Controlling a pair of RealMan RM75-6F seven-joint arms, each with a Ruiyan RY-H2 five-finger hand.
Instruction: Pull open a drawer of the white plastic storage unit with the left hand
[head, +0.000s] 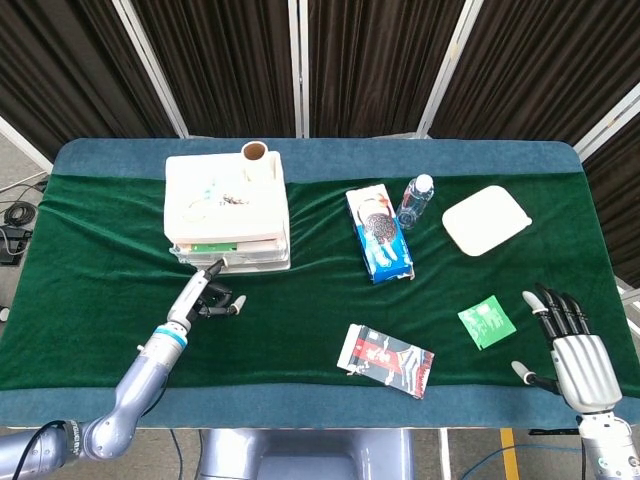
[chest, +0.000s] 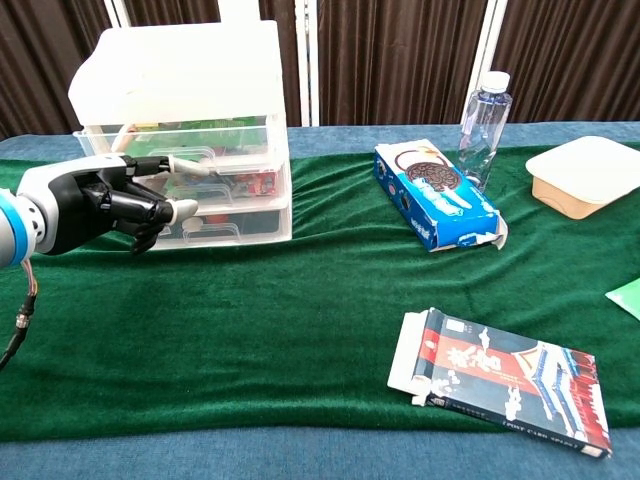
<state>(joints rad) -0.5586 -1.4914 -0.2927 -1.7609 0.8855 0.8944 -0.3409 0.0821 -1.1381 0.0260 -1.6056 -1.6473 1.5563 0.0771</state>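
Observation:
The white plastic storage unit (head: 228, 205) (chest: 180, 110) stands at the back left of the green cloth, its three clear drawers facing me. My left hand (head: 205, 298) (chest: 95, 200) is just in front of it. One outstretched finger lies on the handle of the top drawer (chest: 190, 158) while the others are curled in. The top drawer front stands out a little past the two below it. My right hand (head: 570, 345) rests near the table's front right corner with fingers spread and nothing in it; only the head view shows it.
A blue cookie box (head: 380, 233) (chest: 435, 195) and a water bottle (head: 416, 200) (chest: 482, 125) stand right of the unit. Further right are a white lidded container (head: 486, 219) (chest: 590, 175) and a green packet (head: 485, 322). A dark flat package (head: 386, 359) (chest: 500, 380) lies front centre.

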